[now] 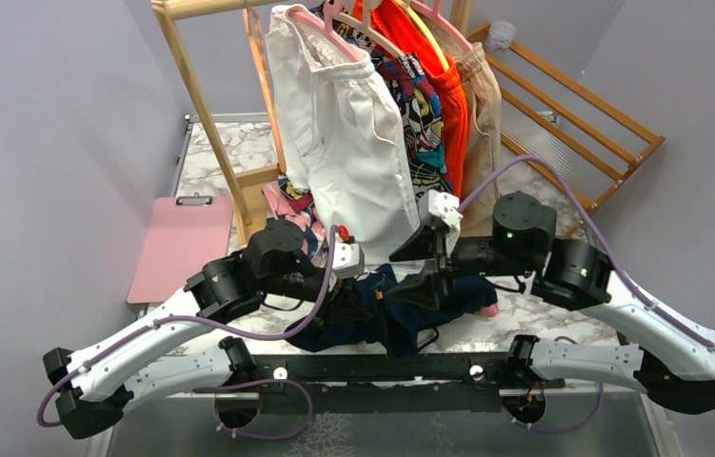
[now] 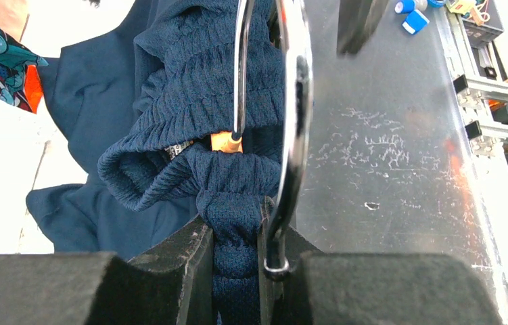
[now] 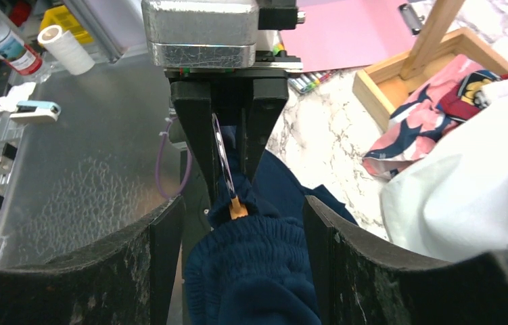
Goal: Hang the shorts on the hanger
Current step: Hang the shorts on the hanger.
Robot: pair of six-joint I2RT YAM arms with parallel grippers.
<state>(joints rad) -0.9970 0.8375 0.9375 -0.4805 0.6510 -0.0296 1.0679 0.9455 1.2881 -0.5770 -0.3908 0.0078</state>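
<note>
Left fingers (image 2: 170, 271): shut tight on a twisted bit of the shorts (image 2: 197, 101).
Left gripper (image 2: 236, 230): raised over the near edge of the table, pointing at the right gripper.
Right fingers (image 3: 163, 264): wide apart, one on each side of the bunched waistband. I cannot tell if they press on it.
Right gripper (image 3: 243, 203): just across from the left one, with the blue cloth between the two.
Shorts: dark blue, in a crumpled heap between the two grippers. Part is held up and part lies on the table.
Hanger: mostly hidden inside the shorts. Only the shiny hook and a small orange wood bit (image 2: 226, 142) poke out of the waistband.
Metal plate (image 2: 386, 135): gray and scratched, under the grippers at the near edge.
Table (image 1: 229, 143): white marble look, beyond the plate.
Clipboard (image 1: 182, 248): pink, flat on the left side of the table.
Rack (image 1: 201, 95): light wood, standing at the back.
White shorts (image 1: 353, 143): hanging on the rack, behind the blue ones.
Orange shorts (image 1: 448, 105): hanging farther back, to the right of the white pair.
</note>
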